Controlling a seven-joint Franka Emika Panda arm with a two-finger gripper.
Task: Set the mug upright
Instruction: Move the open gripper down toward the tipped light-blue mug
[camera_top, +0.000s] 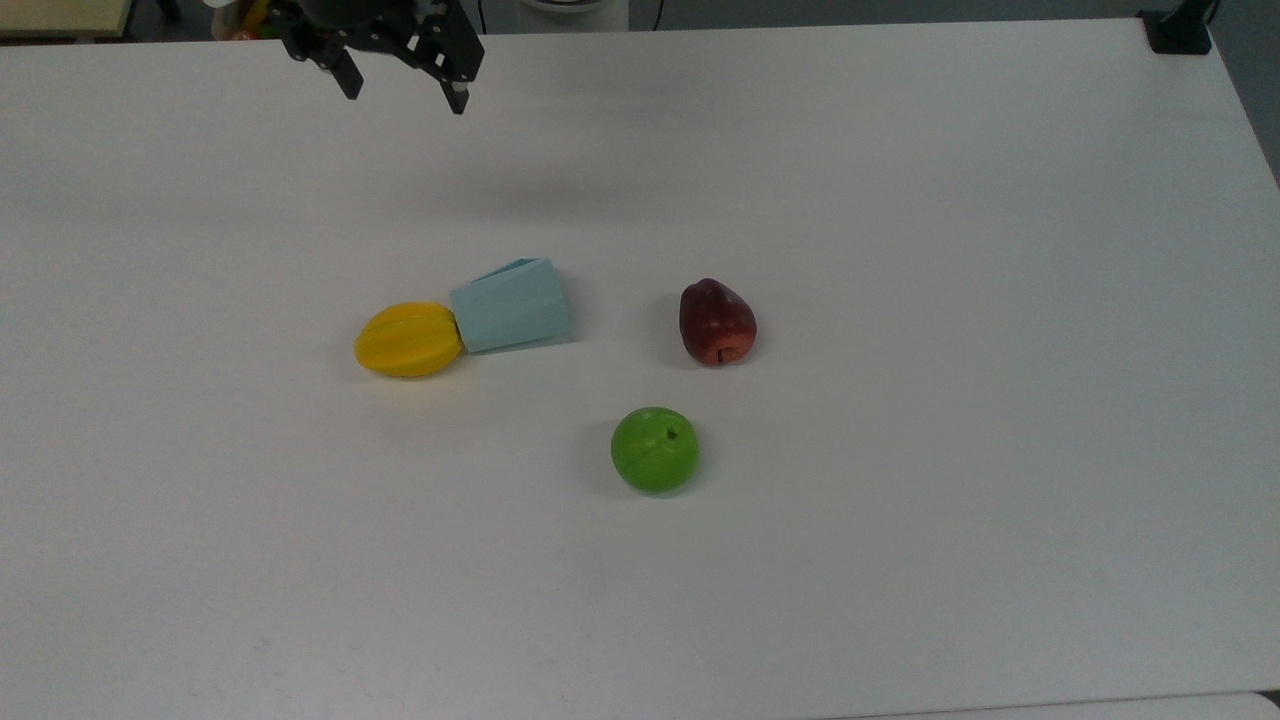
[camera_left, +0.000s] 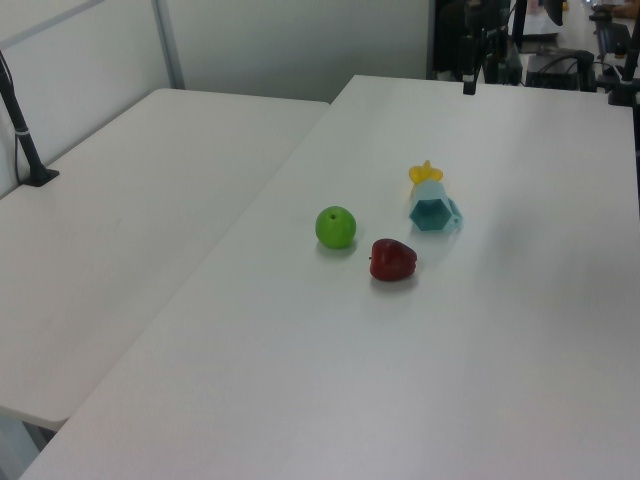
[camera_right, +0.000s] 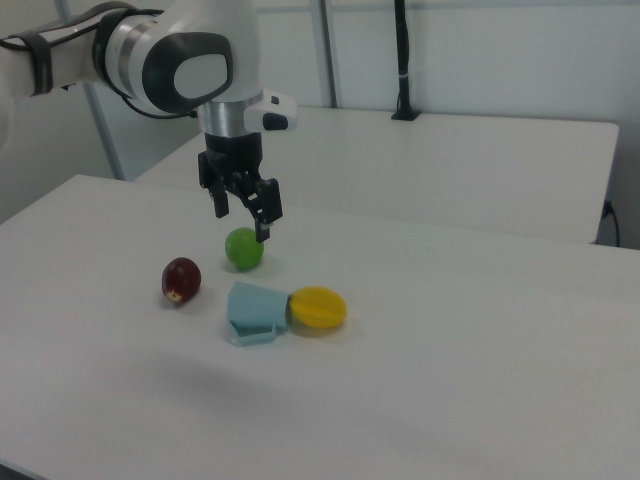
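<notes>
Nothing done yet: the mug (camera_top: 512, 305) lies on its side touching the yellow fruit (camera_top: 408, 340), the gripper (camera_top: 402, 90) hovers well apart, fingers spread and empty

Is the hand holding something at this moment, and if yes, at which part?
Nothing is held. The hand hangs open above the table, apart from the mug, which lies on its side.

I see a broad white surface (camera_top: 900, 250) under even light. In the left view a second white table (camera_left: 130, 200) adjoins it at left, a black pole (camera_left: 22, 130) clamped at its far edge before pale partition walls (camera_left: 290, 40); dark equipment clutters the upper right.
</notes>
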